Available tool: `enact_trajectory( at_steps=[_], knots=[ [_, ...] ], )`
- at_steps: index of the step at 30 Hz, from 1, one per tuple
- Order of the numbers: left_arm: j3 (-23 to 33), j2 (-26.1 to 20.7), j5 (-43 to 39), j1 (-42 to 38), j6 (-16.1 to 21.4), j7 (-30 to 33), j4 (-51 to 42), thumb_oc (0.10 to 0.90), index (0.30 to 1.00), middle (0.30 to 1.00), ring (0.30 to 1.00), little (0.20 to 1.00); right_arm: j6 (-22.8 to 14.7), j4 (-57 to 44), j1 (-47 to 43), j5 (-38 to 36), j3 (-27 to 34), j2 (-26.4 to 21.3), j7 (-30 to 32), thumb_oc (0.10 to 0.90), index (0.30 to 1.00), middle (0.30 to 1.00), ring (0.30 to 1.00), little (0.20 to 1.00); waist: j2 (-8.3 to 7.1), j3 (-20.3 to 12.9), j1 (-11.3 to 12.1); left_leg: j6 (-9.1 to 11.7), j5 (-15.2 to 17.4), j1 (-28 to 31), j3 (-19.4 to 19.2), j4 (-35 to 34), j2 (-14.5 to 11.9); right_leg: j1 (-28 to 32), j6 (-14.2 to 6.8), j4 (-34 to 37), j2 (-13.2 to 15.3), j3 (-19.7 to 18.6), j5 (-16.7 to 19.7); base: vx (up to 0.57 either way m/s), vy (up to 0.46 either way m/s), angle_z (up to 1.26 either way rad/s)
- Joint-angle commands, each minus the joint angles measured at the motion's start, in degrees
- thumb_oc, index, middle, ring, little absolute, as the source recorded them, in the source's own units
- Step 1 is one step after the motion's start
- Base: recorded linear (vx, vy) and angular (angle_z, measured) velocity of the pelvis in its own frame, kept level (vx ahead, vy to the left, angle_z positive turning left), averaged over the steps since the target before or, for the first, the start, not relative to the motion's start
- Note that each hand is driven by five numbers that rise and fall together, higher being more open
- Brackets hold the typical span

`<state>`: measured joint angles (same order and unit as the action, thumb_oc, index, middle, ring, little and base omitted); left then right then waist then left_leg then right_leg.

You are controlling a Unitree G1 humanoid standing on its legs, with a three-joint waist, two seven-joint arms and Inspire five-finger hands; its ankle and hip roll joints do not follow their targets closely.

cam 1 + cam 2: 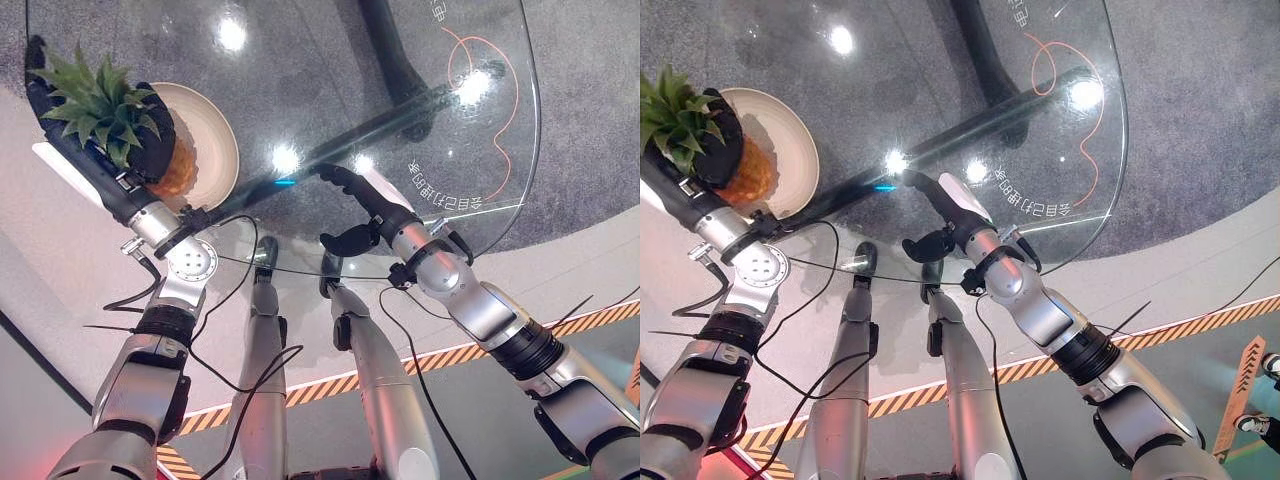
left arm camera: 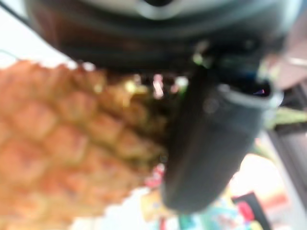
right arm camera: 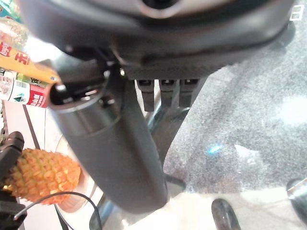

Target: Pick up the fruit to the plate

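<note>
A pineapple (image 1: 175, 165) with a green leafy crown (image 1: 100, 105) sits in my left hand (image 1: 150, 145), whose dark fingers are opening round its body. It stands on a cream plate (image 1: 215, 150) on the round glass table (image 1: 330, 90). In the left wrist view the orange rind (image 2: 72, 143) lies against the thumb (image 2: 211, 139). My right hand (image 1: 365, 205) rests open over the table's near edge, fingers straight and nothing in it. The right wrist view shows the pineapple (image 3: 41, 175) off to the side.
The glass table stands on a dark base (image 1: 395, 60) over a grey speckled floor. An orange line and white print mark the glass (image 1: 470, 170) at the right. A striped black and orange floor tape (image 1: 440, 355) runs below the table.
</note>
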<state>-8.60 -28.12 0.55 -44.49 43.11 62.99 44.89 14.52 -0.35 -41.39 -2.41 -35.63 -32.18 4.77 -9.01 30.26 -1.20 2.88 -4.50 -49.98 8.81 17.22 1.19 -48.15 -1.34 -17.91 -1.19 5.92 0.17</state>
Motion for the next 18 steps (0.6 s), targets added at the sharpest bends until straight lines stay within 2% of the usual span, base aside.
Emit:
enact_trajectory(
  at_steps=[1,18],
  knots=[
    [0.52,-4.12,2.07,-2.18,4.25,1.30,-4.01,0.800,0.900,0.900,0.900,0.900,-3.83,-4.72,0.63,-0.84,1.52,1.45,1.03,0.800,0.900,0.900,0.900,0.900,-4.56,-0.46,2.12,-0.78,3.86,1.88,0.82,0.70,3.44,0.67,-2.58,-1.13,-1.80,2.25,1.68,0.00,0.000,0.00],
    [0.27,-3.67,1.68,-1.91,3.91,1.26,-4.08,0.800,0.900,0.900,0.900,0.900,-4.48,-3.90,0.38,-0.75,1.28,1.59,1.27,0.800,0.900,0.900,0.900,0.900,-3.80,-0.46,2.35,-0.92,3.64,2.74,0.92,-0.02,3.76,1.19,-2.57,-0.91,-1.58,2.10,1.75,0.00,0.000,0.00]
  ],
)
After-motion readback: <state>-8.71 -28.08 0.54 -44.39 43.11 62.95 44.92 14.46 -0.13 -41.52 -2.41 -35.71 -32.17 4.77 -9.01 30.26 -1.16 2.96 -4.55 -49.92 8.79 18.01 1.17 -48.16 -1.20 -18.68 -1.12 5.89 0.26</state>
